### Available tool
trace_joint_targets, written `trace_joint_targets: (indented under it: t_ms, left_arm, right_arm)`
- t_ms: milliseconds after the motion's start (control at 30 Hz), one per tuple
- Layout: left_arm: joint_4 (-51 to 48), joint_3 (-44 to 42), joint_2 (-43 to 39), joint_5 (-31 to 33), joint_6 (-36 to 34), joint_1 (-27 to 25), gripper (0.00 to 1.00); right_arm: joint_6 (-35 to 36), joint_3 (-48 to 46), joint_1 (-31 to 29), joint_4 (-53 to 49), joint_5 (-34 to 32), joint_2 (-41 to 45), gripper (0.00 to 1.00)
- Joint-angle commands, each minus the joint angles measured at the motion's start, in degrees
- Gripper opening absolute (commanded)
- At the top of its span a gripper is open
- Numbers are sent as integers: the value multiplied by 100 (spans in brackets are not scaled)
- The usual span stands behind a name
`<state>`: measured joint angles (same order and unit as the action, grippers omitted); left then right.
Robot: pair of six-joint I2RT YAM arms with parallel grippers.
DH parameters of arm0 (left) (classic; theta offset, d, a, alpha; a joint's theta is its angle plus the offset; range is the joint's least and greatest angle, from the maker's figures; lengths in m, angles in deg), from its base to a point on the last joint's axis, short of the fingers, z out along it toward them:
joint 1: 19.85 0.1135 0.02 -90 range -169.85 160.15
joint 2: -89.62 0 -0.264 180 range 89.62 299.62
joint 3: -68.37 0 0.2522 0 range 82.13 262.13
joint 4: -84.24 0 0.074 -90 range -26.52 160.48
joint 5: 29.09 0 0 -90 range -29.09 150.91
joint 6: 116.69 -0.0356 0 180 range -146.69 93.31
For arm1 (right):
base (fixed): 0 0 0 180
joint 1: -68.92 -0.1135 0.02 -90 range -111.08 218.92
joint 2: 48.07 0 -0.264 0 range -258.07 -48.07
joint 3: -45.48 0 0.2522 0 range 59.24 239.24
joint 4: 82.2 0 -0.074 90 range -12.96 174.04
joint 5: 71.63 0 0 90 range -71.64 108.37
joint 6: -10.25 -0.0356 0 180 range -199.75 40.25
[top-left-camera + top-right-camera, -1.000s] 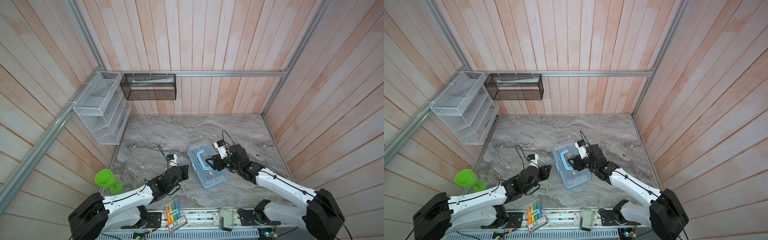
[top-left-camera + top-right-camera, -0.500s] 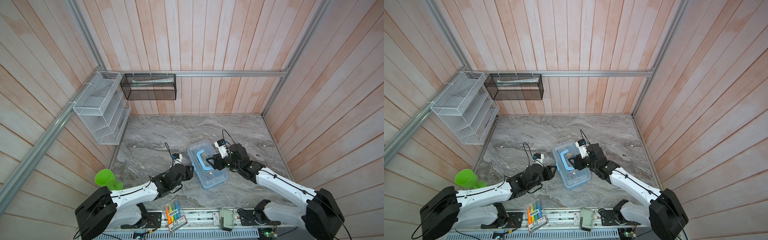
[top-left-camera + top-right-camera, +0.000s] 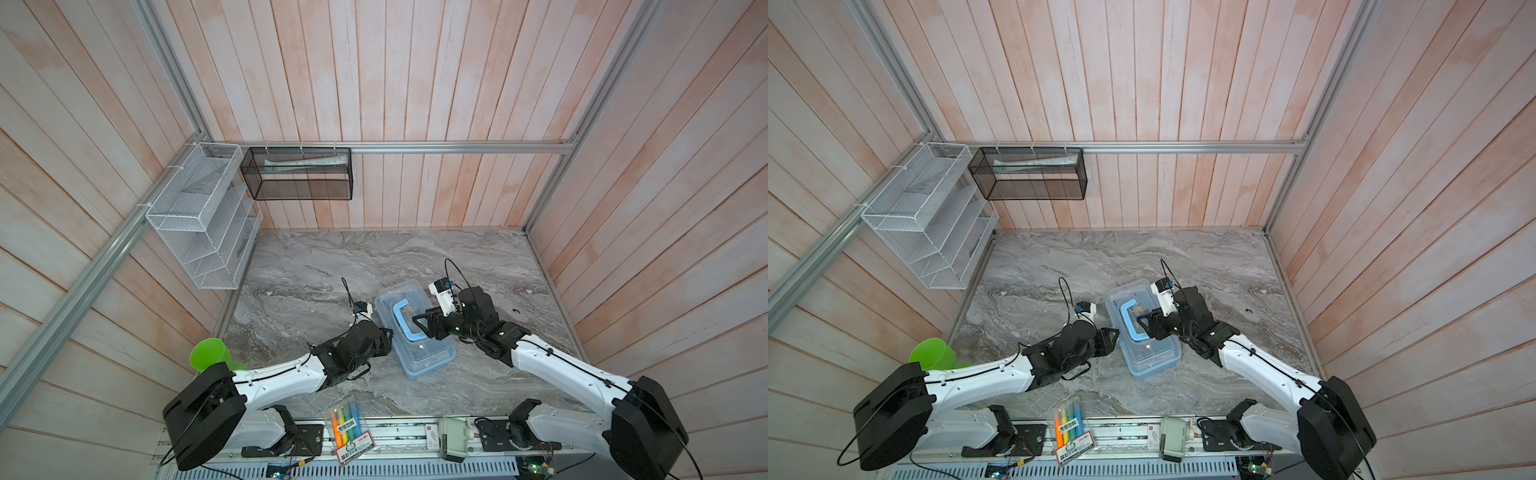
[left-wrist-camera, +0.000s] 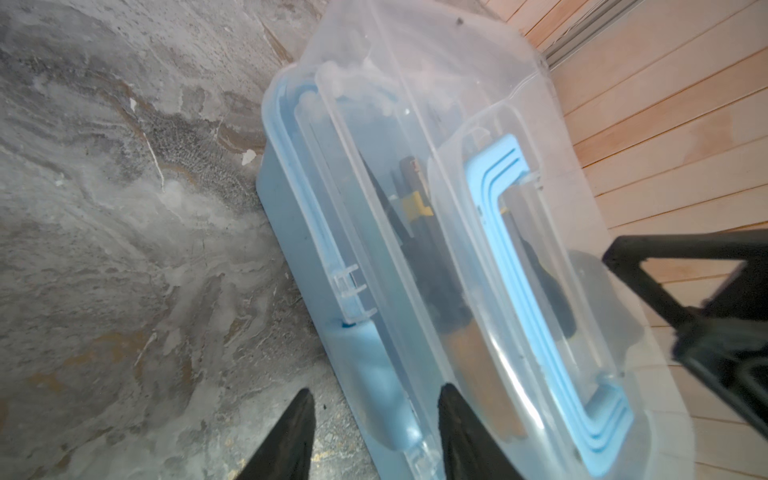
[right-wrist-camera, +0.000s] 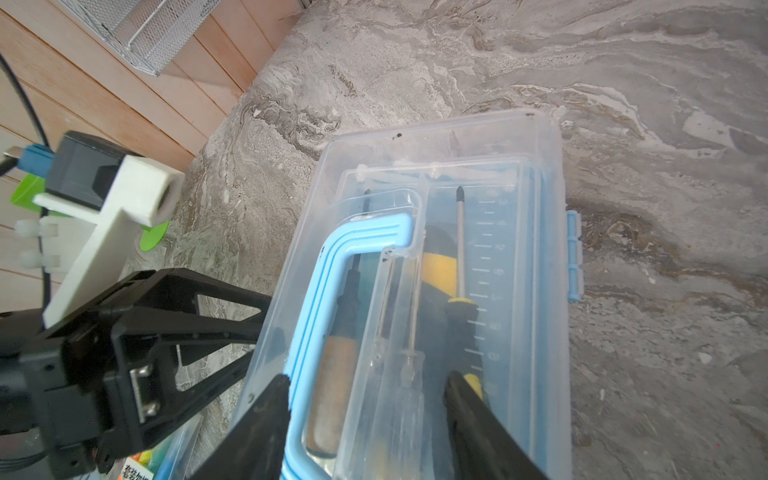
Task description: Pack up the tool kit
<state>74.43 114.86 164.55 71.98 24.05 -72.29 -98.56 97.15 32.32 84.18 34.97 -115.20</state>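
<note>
**A:** What changed on your left?

**B:** Your left gripper [image 4: 376, 390] has moved in against the left side of the light-blue plastic case with clear lid [image 3: 424, 353], which sits mid-table. Its jaws have widened to part-open. They straddle a blue tab [image 4: 374, 365] and hold nothing.

**A:** And the right?

**B:** Your right gripper [image 5: 368, 376] is spread wide over the lid, straddling the blue handle [image 5: 332, 257], and holds nothing. The green plastic cup [image 3: 206, 352] at near left and the highlighter pack [image 3: 348, 428] at the near edge are both well apart from the case.

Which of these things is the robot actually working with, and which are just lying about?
In the job: blue tool box; screwdrivers seen through its clear lid; left pincer and right pincer, both open at the box.

Just lying about: green cup; pack of highlighter pens; white wire rack; black mesh basket.
</note>
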Motion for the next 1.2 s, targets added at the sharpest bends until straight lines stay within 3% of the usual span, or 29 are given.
trace_joint_targets:
  t_ms: [0,333,700,1167]
  left_arm:
    - [-299,291,234,68,-146,-2,51]
    - [-157,362,347,82,-187,20,50]
    - [-833,414,526,236,70,159,46]
    - [-1714,-454,-291,605,628,157,43]
  right_arm:
    - [28,-184,31,-546,37,-177,61]
    - [0,-261,37,-482,89,-195,61]
    - [-19,-293,39,-410,118,-195,61]
    - [69,-247,39,-425,98,-256,61]
